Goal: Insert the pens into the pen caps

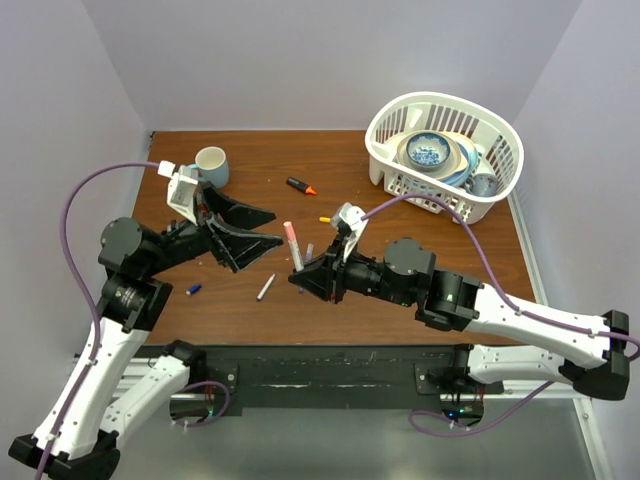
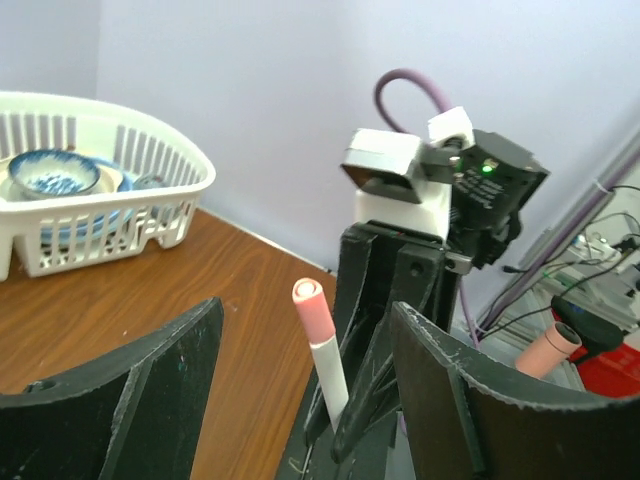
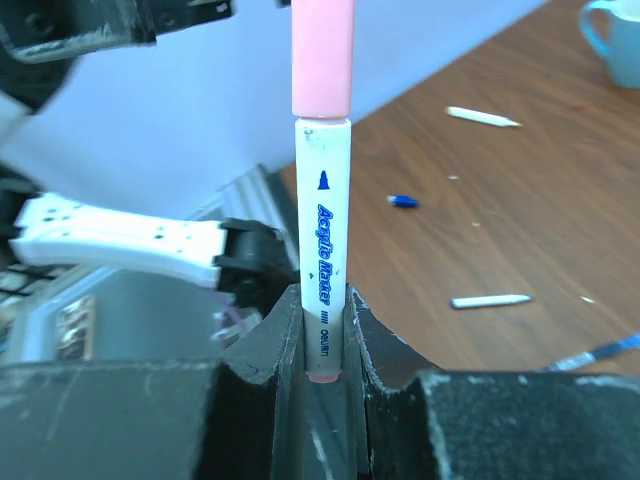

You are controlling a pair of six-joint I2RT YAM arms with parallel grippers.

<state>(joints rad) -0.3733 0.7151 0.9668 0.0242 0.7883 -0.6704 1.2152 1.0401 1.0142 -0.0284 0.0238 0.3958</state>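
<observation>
A white pen (image 1: pixel 294 252) with a pink cap (image 1: pixel 290 232) on its upper end stands upright in my right gripper (image 1: pixel 298 272), which is shut on the barrel's lower end. In the right wrist view the pen (image 3: pixel 323 230) rises from between the closed fingers (image 3: pixel 283 330), the pink cap (image 3: pixel 322 60) on top. My left gripper (image 1: pixel 272 226) is open just left of it. From the left wrist, the capped pen (image 2: pixel 330 365) stands between the spread fingers (image 2: pixel 150 385), touching neither. A grey pen (image 1: pixel 266 287), a blue cap (image 1: pixel 194 290) and a yellow cap (image 1: pixel 325 218) lie on the table.
An orange-and-black marker (image 1: pixel 301 186) lies toward the back. A pale blue mug (image 1: pixel 211 165) stands at the back left. A white basket (image 1: pixel 500 190) holding bowls occupies the back right corner. A blue pen (image 1: pixel 309 252) lies beside the right gripper.
</observation>
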